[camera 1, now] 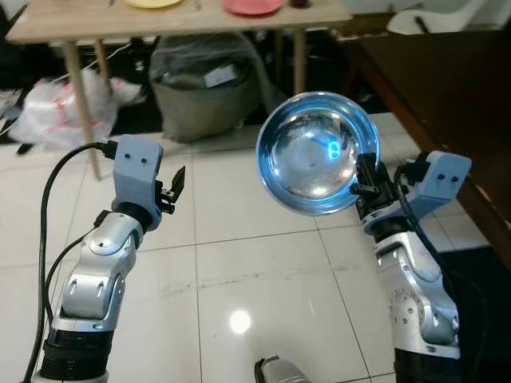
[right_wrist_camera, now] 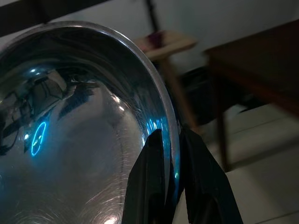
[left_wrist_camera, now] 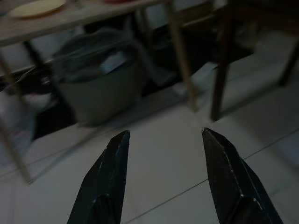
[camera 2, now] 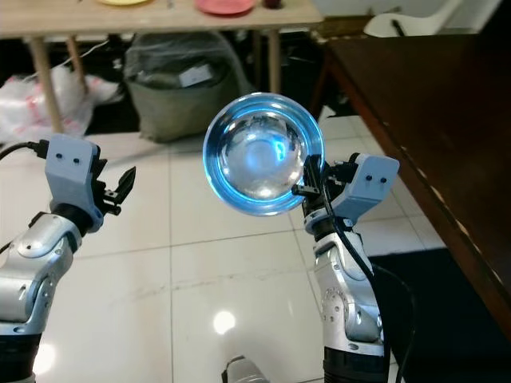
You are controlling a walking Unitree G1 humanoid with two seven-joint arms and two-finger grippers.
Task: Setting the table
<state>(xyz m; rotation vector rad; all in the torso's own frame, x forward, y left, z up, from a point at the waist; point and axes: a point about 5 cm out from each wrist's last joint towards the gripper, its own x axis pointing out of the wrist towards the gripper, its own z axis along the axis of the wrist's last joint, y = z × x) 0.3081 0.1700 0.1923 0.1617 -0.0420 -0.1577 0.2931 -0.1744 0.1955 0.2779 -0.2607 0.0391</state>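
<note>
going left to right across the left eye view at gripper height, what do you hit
left gripper with fingers apart and nothing held → steel bowl tilted up on edge → right gripper pinching the bowl's rim → dark wood table

Mirror-polished metal bowl [camera 1: 317,152], glossy floor tiles [camera 1: 239,263], matt wooden table [camera 1: 176,22]

Head views are bright and sharp, with glare on the floor [camera 1: 239,321] and bowl [camera 1: 317,153]. Wrist views are dim, backgrounds blurred.
</note>
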